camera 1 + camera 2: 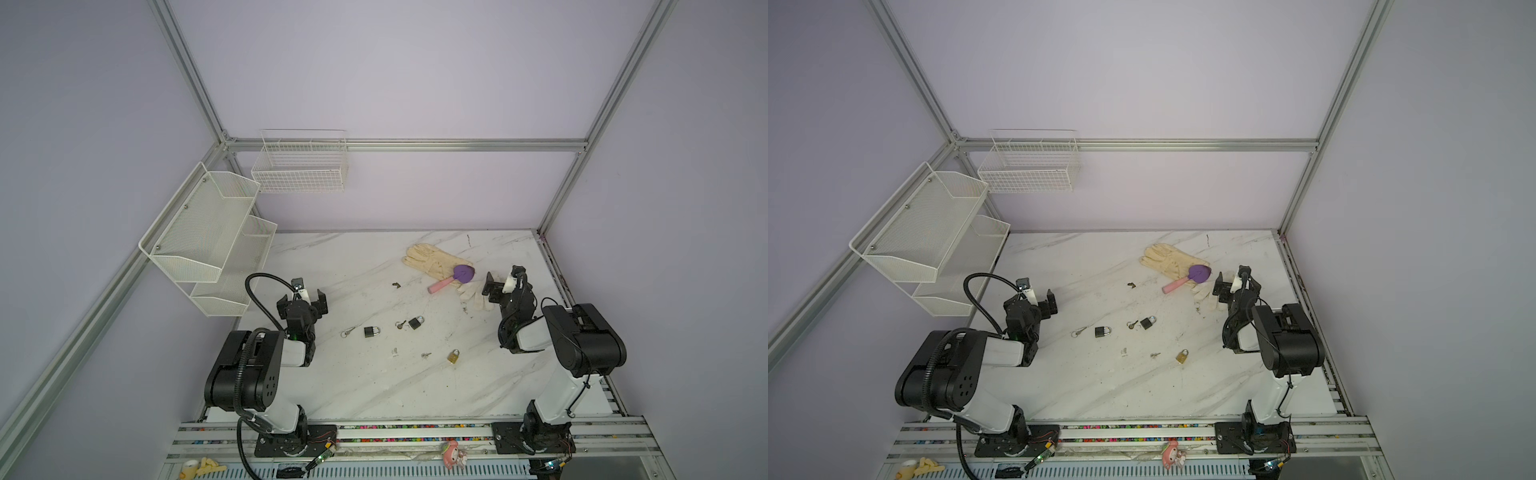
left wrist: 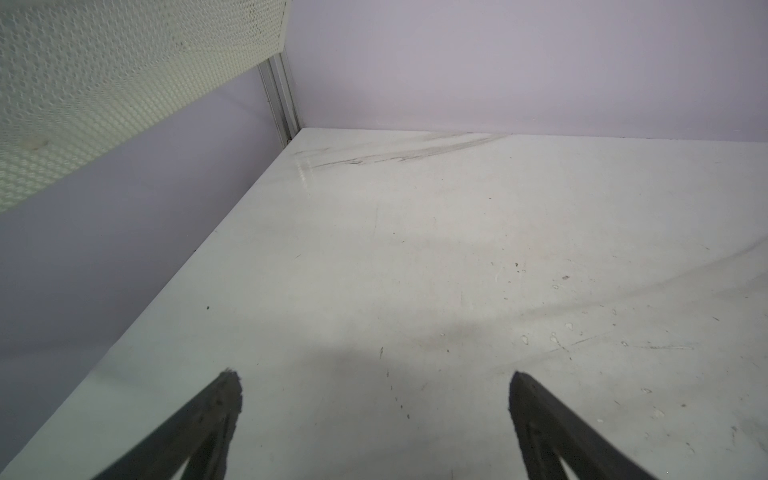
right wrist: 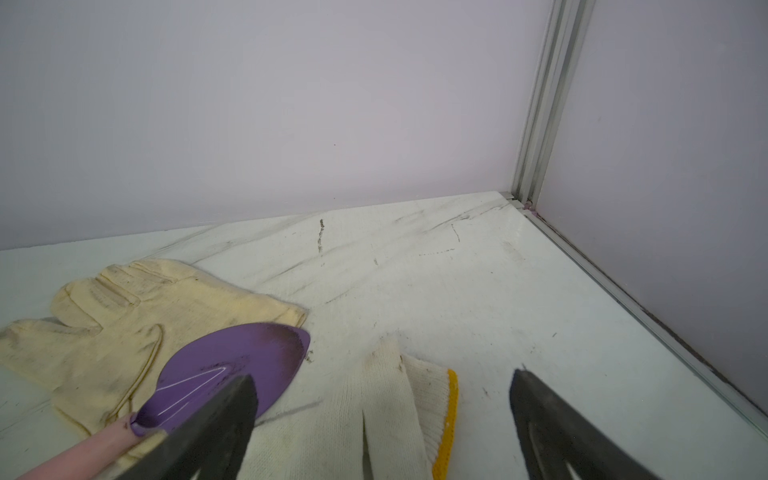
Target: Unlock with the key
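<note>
Pickup not started: left gripper (image 1: 302, 302) and right gripper (image 1: 503, 279) have fingers spread, empty (both parked wide). The small dark metal key (image 1: 400, 325) lies mid white marble tabletop (image 1: 374, 395), just beside the black square padlock (image 1: 416, 322). Next probably needs a precise pinch.

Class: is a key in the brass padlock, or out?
Out, it seems: in both top views the brass padlock has nothing sticking from it, and the nearest key lies apart, beside it.

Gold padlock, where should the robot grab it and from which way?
On the gold padlock, probably pinch the brass body across its narrow edges, coming straight down from above: it lies flat on the table, shackle pointing toward the back.
</note>
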`<state>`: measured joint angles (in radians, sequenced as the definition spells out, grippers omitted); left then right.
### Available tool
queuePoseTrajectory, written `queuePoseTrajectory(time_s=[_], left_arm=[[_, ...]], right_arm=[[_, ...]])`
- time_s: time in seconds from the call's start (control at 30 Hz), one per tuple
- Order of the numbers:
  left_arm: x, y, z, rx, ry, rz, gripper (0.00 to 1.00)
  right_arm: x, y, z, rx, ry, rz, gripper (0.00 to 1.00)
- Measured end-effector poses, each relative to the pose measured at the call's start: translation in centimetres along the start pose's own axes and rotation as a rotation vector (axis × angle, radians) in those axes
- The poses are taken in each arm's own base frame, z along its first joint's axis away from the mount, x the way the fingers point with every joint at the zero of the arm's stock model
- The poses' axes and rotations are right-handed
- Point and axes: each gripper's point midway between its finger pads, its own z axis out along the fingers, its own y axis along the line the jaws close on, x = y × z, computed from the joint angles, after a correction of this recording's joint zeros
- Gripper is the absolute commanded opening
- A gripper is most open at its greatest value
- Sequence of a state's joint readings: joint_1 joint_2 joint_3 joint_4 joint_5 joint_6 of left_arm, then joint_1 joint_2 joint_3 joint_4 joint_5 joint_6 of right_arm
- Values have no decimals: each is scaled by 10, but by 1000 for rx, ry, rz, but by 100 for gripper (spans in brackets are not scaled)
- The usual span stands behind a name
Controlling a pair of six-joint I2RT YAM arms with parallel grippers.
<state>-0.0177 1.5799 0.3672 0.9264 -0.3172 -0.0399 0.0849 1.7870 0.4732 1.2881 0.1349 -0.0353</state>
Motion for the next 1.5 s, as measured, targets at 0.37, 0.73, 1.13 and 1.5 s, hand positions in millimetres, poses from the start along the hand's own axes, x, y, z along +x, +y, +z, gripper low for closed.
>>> queuePoseTrajectory(time_s=[0.37, 0.73, 1.13, 1.5], left_arm=[[-58, 11, -34, 5, -95, -54, 100], [-85, 16, -62, 21, 36, -369, 100], [-59, -30, -86, 266, 257, -593, 100], [-49, -117, -139, 563, 437, -575, 100]], right_arm=[[-82, -9, -2, 78, -49, 127, 97], [-120, 8, -20, 2, 49, 469, 98], [-87, 101, -30, -209, 413, 427, 97], [-8, 230, -118, -446, 792, 187, 90]])
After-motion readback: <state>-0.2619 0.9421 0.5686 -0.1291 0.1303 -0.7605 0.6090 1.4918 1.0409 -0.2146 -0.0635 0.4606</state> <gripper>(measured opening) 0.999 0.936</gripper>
